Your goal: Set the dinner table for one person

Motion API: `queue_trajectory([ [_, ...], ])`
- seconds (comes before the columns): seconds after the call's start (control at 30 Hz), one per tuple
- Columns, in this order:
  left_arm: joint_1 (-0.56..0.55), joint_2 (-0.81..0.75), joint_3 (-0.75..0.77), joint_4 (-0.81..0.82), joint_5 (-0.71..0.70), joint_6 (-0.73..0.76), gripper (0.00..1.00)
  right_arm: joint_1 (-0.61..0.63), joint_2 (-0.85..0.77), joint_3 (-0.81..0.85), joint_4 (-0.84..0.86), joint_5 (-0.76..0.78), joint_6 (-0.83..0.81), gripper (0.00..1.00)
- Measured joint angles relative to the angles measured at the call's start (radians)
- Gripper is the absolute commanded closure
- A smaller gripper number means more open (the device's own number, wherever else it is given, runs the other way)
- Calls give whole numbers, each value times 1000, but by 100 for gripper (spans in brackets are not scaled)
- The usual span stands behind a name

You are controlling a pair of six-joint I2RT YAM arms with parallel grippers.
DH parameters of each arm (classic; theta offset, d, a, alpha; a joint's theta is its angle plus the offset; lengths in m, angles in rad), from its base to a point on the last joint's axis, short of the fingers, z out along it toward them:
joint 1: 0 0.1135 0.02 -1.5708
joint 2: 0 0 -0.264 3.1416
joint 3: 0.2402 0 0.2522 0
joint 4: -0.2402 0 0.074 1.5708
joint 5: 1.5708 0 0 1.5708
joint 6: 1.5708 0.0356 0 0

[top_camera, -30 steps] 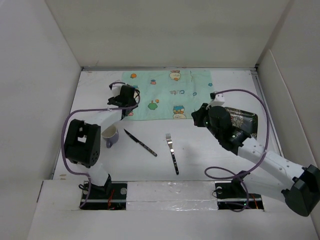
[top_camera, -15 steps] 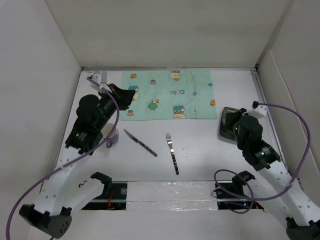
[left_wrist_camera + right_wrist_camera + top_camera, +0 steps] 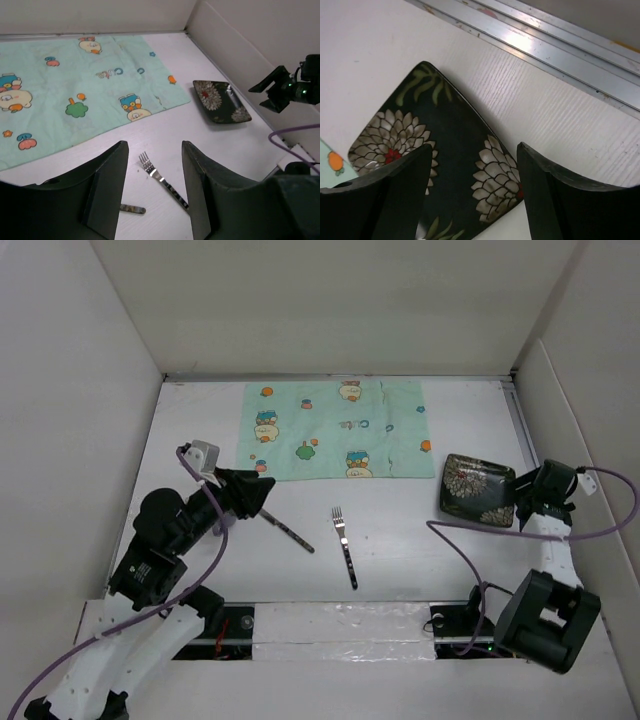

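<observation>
I am in a robotics lab's test cell, not a home. My white counter (image 3: 420,560) is boxed in by plain white panels (image 3: 330,300), with silver tape (image 3: 340,625) along its near edge and purple cables (image 3: 292,131) trailing loose.

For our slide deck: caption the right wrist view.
Open right gripper frames a black floral plate on the white dinner table.

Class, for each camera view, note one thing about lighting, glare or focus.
Top external: even, soft light, faint shadows, mild sheen on the tape strip. Left wrist: near fingers dark, fork crisp. Right wrist: bright glare on the metal rail; plate sharp.
</observation>
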Motion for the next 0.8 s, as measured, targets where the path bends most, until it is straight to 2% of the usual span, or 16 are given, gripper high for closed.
queue_trajectory([
  [0.07,-31,-18,-24,-25,-36,16,55,-12,84,13,20,-4,-19,20],
  [0.17,-55,-61,-41,-45,-82,31,54,-35,200,46,27,-45,-54,17],
  [0.33,-57,-144,-45,-46,-140,42,53,-87,330,105,47,-101,-122,17],
  [0.37,-57,-153,-45,-46,-151,42,53,-92,357,123,48,-114,-137,29],
  [0.43,-58,-159,-45,-46,-163,44,53,-100,417,160,47,-142,-165,41],
  [0.53,-57,-159,-45,-48,-183,46,53,-104,496,191,46,-203,-188,40],
  [0.57,-57,-159,-45,-48,-190,46,53,-104,513,195,43,-217,-190,35],
  [0.8,-57,-162,-45,-49,-219,47,53,-104,521,224,3,-301,-205,40],
])
